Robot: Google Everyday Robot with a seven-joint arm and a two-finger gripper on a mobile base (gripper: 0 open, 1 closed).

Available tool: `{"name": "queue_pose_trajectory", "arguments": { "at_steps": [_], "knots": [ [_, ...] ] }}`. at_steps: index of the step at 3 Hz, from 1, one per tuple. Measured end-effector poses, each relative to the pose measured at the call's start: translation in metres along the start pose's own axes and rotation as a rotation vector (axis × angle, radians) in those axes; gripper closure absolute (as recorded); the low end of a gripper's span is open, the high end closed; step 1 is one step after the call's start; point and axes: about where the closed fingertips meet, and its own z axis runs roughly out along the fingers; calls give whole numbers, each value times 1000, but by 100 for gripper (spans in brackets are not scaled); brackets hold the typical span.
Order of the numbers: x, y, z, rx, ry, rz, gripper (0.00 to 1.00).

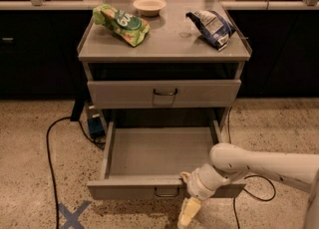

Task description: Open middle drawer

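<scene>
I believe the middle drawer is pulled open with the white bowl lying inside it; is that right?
Not quite. The camera view shows the middle drawer pulled open but empty; the white bowl sits on the cabinet top. The gripper is at the drawer's front, right of its pull.

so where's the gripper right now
In the camera view, low and right of centre: the gripper is at the front of the pulled-out middle drawer, right of its pull.

Two bags, green bag (121, 24) and blue bag (212, 26), one bowl (149, 5), two drawers, shut drawer (199, 93) and middle drawer (129, 190), one tool (186, 215) at 5 o'clock.
</scene>
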Motion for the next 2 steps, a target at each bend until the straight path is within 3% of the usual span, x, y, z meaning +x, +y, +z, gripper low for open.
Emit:
{"name": "queue_pose_trajectory", "arguments": {
  "at_steps": [1,2],
  "knots": [
    [-6,46,-13,-87,-38,-16,0],
    [-6,46,-13,-87,-38,-16,0]
  ]
}}
